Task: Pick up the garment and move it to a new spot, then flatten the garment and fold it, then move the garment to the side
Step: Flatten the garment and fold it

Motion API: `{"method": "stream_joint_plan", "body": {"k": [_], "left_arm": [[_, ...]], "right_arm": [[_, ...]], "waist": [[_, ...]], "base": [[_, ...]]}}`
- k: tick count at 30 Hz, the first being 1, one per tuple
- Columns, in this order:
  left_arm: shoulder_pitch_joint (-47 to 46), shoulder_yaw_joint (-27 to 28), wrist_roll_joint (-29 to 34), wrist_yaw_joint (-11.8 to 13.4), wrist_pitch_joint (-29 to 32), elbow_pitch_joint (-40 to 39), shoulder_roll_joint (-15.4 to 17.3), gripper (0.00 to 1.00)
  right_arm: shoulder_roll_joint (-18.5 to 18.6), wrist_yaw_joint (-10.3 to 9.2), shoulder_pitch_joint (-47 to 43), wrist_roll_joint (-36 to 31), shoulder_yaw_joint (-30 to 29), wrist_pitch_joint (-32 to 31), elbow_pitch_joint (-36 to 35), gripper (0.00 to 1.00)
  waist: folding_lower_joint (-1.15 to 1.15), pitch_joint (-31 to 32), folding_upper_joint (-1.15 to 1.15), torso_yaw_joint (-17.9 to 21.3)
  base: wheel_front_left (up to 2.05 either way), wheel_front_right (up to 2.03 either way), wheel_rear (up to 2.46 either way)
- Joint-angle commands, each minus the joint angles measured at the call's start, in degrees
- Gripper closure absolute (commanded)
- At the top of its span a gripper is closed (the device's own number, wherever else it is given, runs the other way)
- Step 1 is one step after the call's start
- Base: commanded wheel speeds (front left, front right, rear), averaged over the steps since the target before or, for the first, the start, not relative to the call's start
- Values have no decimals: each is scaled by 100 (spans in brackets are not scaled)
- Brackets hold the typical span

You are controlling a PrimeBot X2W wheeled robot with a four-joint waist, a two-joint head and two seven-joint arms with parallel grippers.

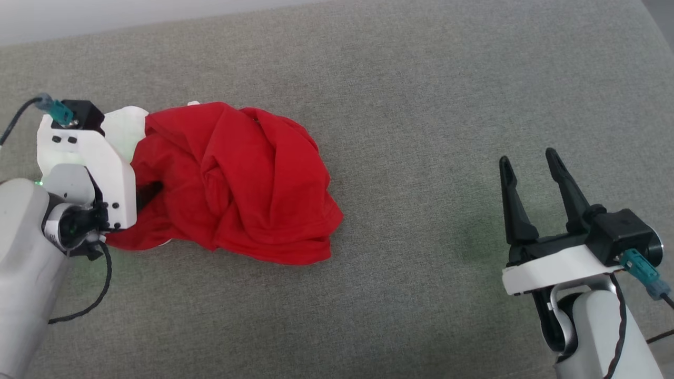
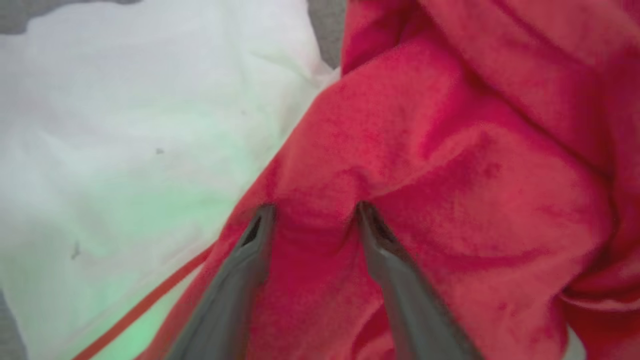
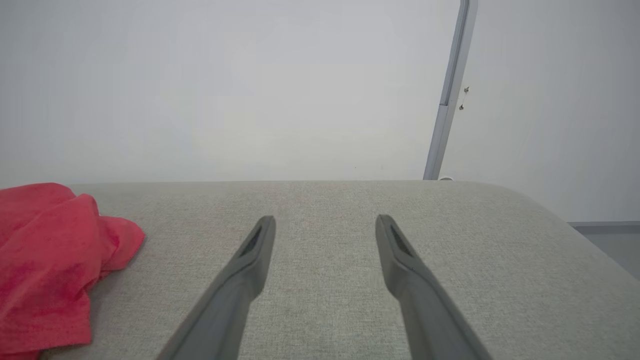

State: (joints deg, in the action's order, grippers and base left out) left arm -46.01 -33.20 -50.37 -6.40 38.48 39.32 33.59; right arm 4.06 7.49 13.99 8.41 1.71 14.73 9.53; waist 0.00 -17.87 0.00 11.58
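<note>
1. The garment (image 1: 231, 179) lies in a crumpled heap on the left half of the grey padded surface (image 1: 421, 95). Its red body is bunched in deep folds and is not flattened.
2. A white sleeve (image 1: 126, 123) shows at the heap's far left edge, just beside the left wrist housing.
3. The left gripper (image 2: 314, 210) is at the heap's left side. Its two fingers stand apart with their tips pushed into the red cloth, and a ridge of fabric bulges between them. They are not pinched together on it.
4. A thin red line (image 2: 145, 305) crosses the white cloth near the red edge.
5. The right gripper (image 1: 528, 158) is at the near right, well apart from the garment. Its fingers are spread wide and point toward the far side, with nothing between them.
6. Beyond the surface's far edge stand a pale wall (image 3: 225, 75) and a grey upright rail (image 3: 450, 90).
</note>
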Motion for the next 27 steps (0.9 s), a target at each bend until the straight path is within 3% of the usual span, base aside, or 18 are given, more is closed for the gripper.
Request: {"method": "stream_joint_plan", "body": {"k": [1, 12, 24, 25, 26, 27], "left_arm": [[69, -126, -87, -39, 112, 157, -177, 100], [268, -88, -327, 18, 303, -471, 6, 100], [2147, -191, -537, 1014, 529, -3242, 494, 100], [2269, -200, -563, 1071, 488, -3337, 481, 94], [2374, -210, -569, 1118, 460, -3400, 480, 70], [2450, -229, -542, 1146, 421, -3429, 481, 28]], "right_arm": [[-19, 0, 95, -17, -12, 47, 22, 0], [-19, 0, -56, -88, -261, 43, 22, 0], [-35, 0, -288, -138, -373, -141, -181, 0], [-37, 0, -296, -144, -366, -156, -191, 0], [-41, 0, -292, -142, -346, -167, -198, 0], [-42, 0, -290, -135, -327, -184, -199, 0]], "waist": [[0, -11, 0, 2], [0, 235, 0, -278], [0, 483, 0, -568], [0, 492, 0, -580], [0, 498, 0, -587], [0, 507, 0, -596]], "base": [[0, 0, 0], [0, 0, 0], [0, 0, 0], [0, 0, 0], [0, 0, 0], [0, 0, 0]]}}
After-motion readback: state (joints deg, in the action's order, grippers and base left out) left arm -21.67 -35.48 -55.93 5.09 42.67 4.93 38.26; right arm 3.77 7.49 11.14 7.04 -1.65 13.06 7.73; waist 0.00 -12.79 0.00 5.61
